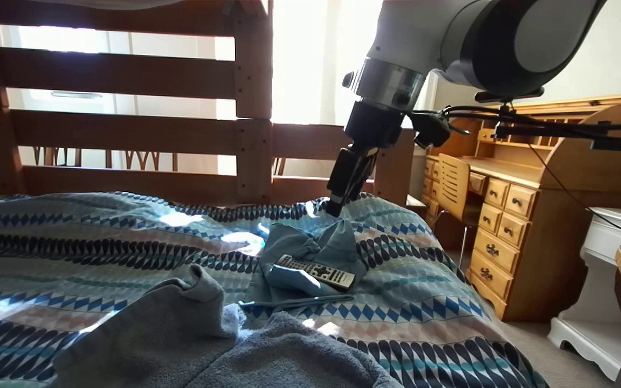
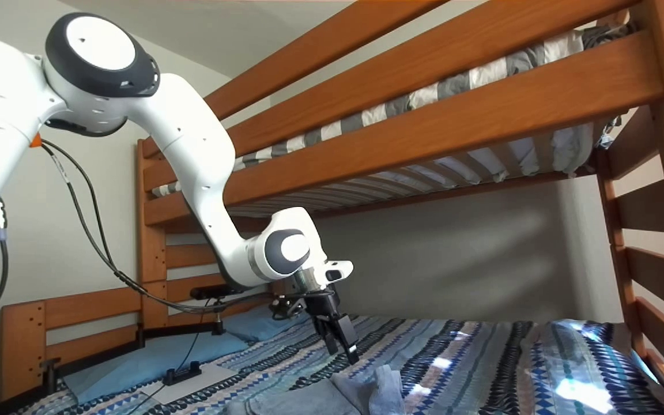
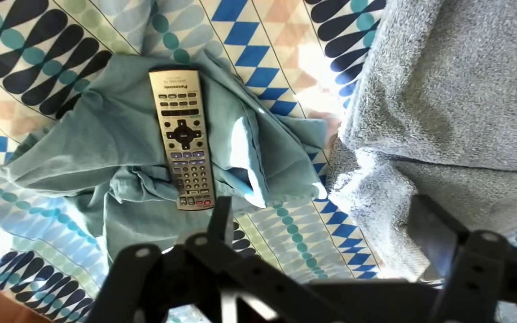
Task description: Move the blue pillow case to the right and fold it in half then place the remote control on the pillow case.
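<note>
The blue-green pillow case (image 1: pixel 283 242) lies crumpled and partly folded on the patterned bedspread; it also shows in the wrist view (image 3: pixel 101 139). The silver remote control (image 1: pixel 321 271) lies on top of the pillow case, buttons up, and shows whole in the wrist view (image 3: pixel 184 139). In an exterior view a fold of cloth covers part of its near side. My gripper (image 1: pixel 335 207) is above the near side of the pillow case. In the wrist view its fingers (image 3: pixel 322 215) are wide apart with nothing between them. The gripper (image 2: pixel 342 353) also shows in an exterior view, where pillow case and remote cannot be made out.
A grey towel (image 1: pixel 289 350) lies bunched beside the pillow case; it also shows in the wrist view (image 3: pixel 447 80). Wooden bed rails (image 1: pixel 127 124) stand behind the bed. An upper bunk (image 2: pixel 424 127) hangs over it. Blue pillows (image 2: pixel 159 357) lie near the robot's base side.
</note>
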